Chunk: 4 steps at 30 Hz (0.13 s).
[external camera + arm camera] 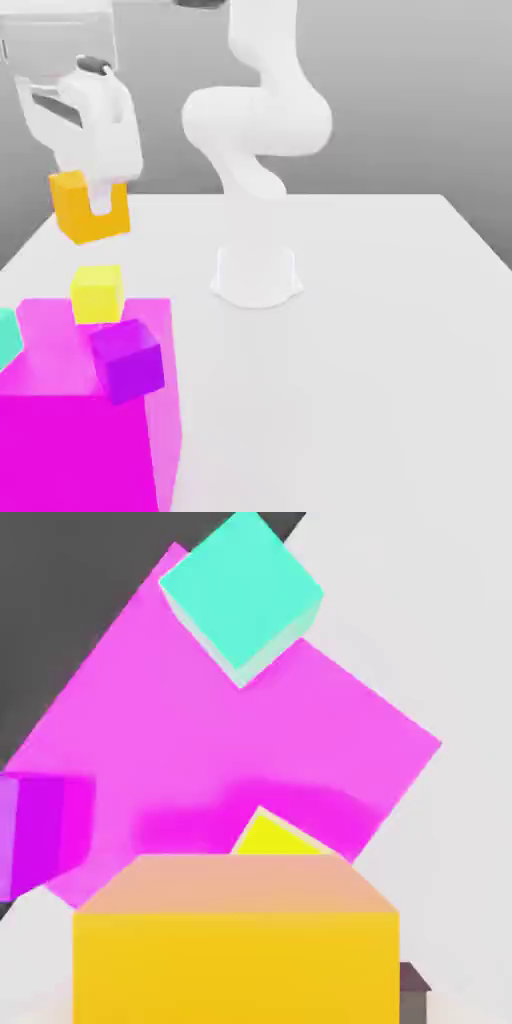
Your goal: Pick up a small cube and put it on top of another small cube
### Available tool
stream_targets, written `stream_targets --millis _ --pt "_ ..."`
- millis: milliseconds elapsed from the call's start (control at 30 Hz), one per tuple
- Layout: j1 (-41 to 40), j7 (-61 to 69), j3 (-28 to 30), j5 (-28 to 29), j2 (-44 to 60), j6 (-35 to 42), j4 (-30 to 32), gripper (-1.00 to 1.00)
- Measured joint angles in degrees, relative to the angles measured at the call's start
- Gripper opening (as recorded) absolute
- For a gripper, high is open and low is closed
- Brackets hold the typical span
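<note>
So the gripper [100, 195] sits in the upper left of the exterior view, clamped on the orange cube [90, 208], which hangs in the air, clear of the white table [380, 330]. One white finger [101, 200] runs down the cube's front face, and the cube looks a bit tilted. Straight below it in the frame, lower left, there's a pale yellow cube [97, 293] resting at the back edge of a big magenta block [80, 420]. Just beside that yellow one, toward the bottom right of it, a purple cube [128, 358] sits on the same block, turned at an angle. A teal cube [8, 336] pokes in at the left edge of the frame, also on the block.

The arm's white base [256, 272] stands around the middle of the exterior view, well apart from the cubes.

In the hand view the orange cube [235, 962] takes up the bottom of the frame. Right behind its upper edge, a corner of the yellow cube [268, 836] peeks out. The magenta block [230, 732] spreads across the middle, the teal cube [240, 592] is near the top centre, and the purple cube [40, 827] is at the left edge.
</note>
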<state>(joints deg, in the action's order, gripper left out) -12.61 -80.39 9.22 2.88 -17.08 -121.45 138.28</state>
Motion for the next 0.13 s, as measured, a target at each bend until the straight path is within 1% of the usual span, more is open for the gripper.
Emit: stream_targets --millis 33,133 --pt "-0.1 0.0 0.1 -0.1 0.6 -1.8 1.2 1.0" --pt "-0.1 0.0 0.1 -0.1 0.6 -1.8 1.2 1.0"
